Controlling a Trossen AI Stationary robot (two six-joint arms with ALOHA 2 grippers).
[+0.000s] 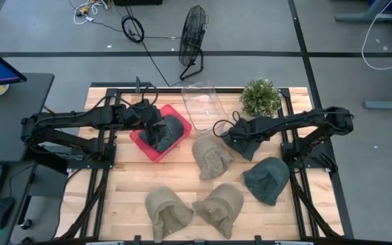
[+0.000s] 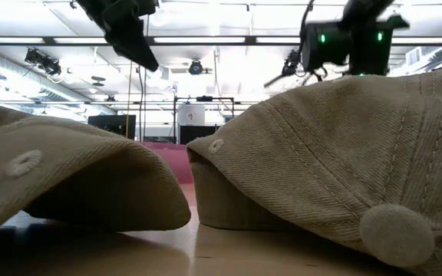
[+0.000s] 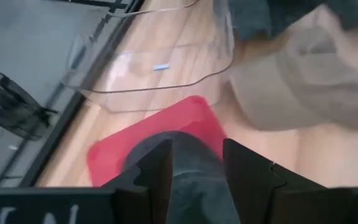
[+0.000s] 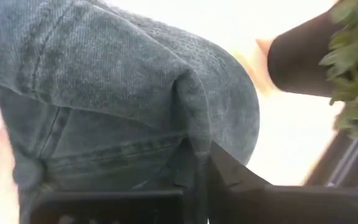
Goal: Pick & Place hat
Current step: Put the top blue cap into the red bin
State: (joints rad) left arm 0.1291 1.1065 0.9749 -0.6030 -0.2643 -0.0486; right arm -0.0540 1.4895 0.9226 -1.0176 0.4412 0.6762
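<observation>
A dark grey hat (image 1: 167, 133) lies in the red tray (image 1: 143, 145). My left gripper (image 1: 150, 124) hovers over it, open; in the left wrist view its fingers (image 3: 160, 171) frame the hat (image 3: 188, 158) well above it, touching nothing. My right gripper (image 1: 235, 136) is shut on a second dark grey hat (image 1: 249, 146), near the table's far right, beside the plant. In the low view both grippers (image 2: 140, 46) (image 2: 351, 42) stand high above the table, and the held hat is hidden there. My right gripper pinches the dark grey hat by a raised fold of its cloth (image 4: 194, 134), which runs down between the fingers (image 4: 232, 177). The hat's crown fills the right wrist view ahead of the fingers. Whether it is lifted clear of the table does not show.
Three tan hats (image 1: 211, 156) (image 1: 167, 211) (image 1: 220, 204) and a dark green hat (image 1: 267, 178) lie on the wooden table. A clear plastic bin (image 1: 203, 102) and a potted plant (image 1: 260, 97) stand at the far edge. Two tan hats (image 2: 67, 176) (image 2: 336, 153) block most of the low view.
</observation>
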